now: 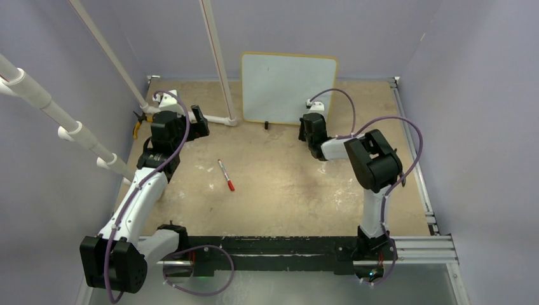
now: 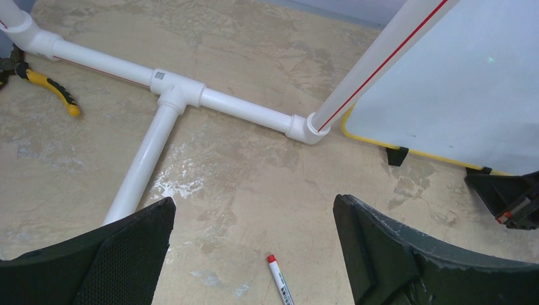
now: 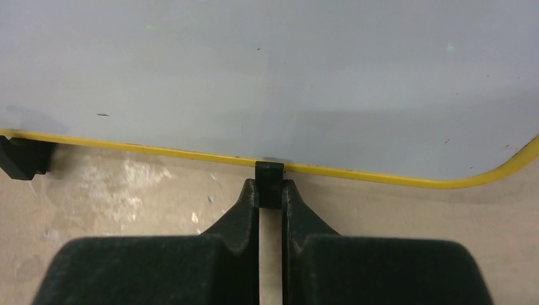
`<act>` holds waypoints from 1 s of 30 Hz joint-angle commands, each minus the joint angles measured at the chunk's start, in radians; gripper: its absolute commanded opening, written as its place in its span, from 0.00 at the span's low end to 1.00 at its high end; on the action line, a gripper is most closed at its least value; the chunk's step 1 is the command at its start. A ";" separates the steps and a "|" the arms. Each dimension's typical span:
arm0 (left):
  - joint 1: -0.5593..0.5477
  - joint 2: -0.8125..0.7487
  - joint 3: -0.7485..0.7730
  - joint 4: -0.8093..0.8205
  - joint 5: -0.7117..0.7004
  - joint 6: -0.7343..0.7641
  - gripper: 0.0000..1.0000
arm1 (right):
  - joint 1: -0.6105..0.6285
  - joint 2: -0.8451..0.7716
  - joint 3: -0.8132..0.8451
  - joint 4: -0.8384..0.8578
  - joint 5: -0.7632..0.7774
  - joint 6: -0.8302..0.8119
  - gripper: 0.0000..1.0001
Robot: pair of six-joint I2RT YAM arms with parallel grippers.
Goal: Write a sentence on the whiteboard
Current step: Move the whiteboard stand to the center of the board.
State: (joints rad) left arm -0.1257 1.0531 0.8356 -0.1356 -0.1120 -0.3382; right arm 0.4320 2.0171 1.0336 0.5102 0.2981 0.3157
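The whiteboard (image 1: 289, 86) stands upright at the back of the table, with a yellow frame and a blank white face; no red sentence shows on it. It also shows in the left wrist view (image 2: 457, 82) and fills the upper half of the right wrist view (image 3: 267, 76). My right gripper (image 1: 310, 124) (image 3: 270, 190) is shut on the board's right black foot (image 3: 269, 173). The other foot (image 3: 22, 157) stands free. A red-capped marker (image 1: 225, 175) (image 2: 278, 276) lies on the table. My left gripper (image 1: 196, 121) (image 2: 254, 203) is open and empty, above and behind the marker.
A white PVC pipe frame (image 1: 219, 63) (image 2: 178, 95) lies and rises left of the board. Yellow-handled pliers (image 1: 136, 124) (image 2: 51, 89) lie at the far left. An aluminium rail (image 1: 286, 244) runs along the near edge. Purple walls enclose the table.
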 commanded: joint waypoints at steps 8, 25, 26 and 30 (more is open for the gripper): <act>-0.003 -0.020 0.002 0.033 -0.008 -0.001 0.94 | 0.017 -0.208 -0.179 -0.040 -0.012 0.065 0.00; -0.004 -0.042 -0.007 0.029 -0.001 -0.006 0.94 | 0.175 -0.374 -0.387 -0.162 0.009 0.217 0.00; -0.003 -0.048 -0.011 0.026 0.000 -0.008 0.94 | 0.192 -0.376 -0.395 -0.166 0.007 0.228 0.00; -0.003 -0.074 -0.028 0.001 -0.006 -0.011 0.94 | 0.259 -0.383 -0.438 -0.177 -0.007 0.274 0.00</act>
State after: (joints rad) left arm -0.1257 1.0199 0.8253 -0.1360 -0.1120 -0.3389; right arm 0.6090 1.6527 0.6437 0.3771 0.3649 0.5041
